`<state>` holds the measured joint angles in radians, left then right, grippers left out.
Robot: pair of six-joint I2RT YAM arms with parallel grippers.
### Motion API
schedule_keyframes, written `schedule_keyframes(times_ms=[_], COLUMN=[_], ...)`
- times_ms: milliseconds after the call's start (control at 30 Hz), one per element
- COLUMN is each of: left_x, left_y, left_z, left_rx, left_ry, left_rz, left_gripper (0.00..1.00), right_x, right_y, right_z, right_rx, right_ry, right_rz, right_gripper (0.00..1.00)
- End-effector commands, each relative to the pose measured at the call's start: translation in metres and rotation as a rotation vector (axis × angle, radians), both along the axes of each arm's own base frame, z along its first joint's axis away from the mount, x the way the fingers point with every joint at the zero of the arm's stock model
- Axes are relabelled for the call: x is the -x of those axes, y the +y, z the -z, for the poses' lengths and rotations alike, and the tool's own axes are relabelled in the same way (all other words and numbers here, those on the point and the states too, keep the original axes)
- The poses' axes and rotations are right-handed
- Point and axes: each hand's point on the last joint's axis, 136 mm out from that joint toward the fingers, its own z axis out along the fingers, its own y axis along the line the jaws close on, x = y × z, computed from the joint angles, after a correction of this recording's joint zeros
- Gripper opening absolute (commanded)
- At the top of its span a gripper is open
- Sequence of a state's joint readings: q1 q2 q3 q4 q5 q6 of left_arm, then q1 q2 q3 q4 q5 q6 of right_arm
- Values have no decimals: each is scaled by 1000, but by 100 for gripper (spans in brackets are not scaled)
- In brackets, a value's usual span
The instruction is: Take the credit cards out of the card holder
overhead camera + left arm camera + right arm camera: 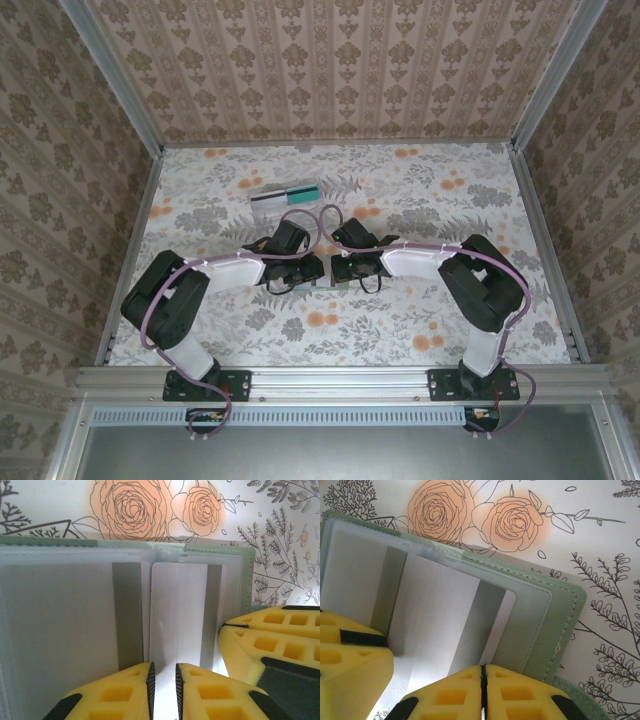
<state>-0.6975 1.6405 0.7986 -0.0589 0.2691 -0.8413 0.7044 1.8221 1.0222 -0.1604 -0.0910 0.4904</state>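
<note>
The card holder (247, 580) lies open on the flowered table, green rim outside and pale inner faces. White credit cards with grey stripes (177, 615) sit in its pockets. My left gripper (163, 672) hovers over the middle card, its jaws a narrow gap apart with nothing pinched between them. In the right wrist view the card holder (560, 615) lies slanted, and a striped card (487, 615) reaches under my right gripper (483, 667), which is slightly open at the card's near edge. Both grippers meet mid-table, left (312, 272) and right (338, 270), covering the holder.
A white-and-grey card (268, 198) and a teal card (303, 192) lie side by side on the table behind the grippers. Wallpapered walls with metal rails (540, 240) close in the table on three sides. The right gripper's yellow fingers (270, 640) crowd the left wrist view.
</note>
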Motion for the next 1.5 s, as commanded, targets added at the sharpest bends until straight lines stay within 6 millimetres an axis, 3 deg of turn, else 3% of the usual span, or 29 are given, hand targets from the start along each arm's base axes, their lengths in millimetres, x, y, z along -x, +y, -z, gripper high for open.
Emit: schedule_keyframes(times_ms=[0, 167, 400, 633, 933, 1167, 1467], left_x=[3, 4, 5, 6, 3, 4, 6], left_y=[11, 27, 19, 19, 15, 14, 11], left_z=[7, 6, 13, 14, 3, 6, 13], left_rx=[-60, -151, -127, -122, -90, -81, -62], left_ry=[27, 6, 30, 31, 5, 11, 35], left_rz=[0, -14, 6, 4, 7, 11, 10], left_gripper=[21, 21, 21, 21, 21, 21, 21], right_x=[9, 9, 7, 5, 10, 9, 11], right_y=[4, 2, 4, -7, -10, -11, 4], right_z=[11, 11, -4, -23, -3, 12, 13], right_rx=[9, 16, 5, 40, 62, 93, 57], right_ry=[49, 46, 20, -25, 13, 39, 45], right_rz=[-12, -9, -13, -10, -12, -8, -29], right_gripper=[12, 12, 14, 16, 14, 12, 12])
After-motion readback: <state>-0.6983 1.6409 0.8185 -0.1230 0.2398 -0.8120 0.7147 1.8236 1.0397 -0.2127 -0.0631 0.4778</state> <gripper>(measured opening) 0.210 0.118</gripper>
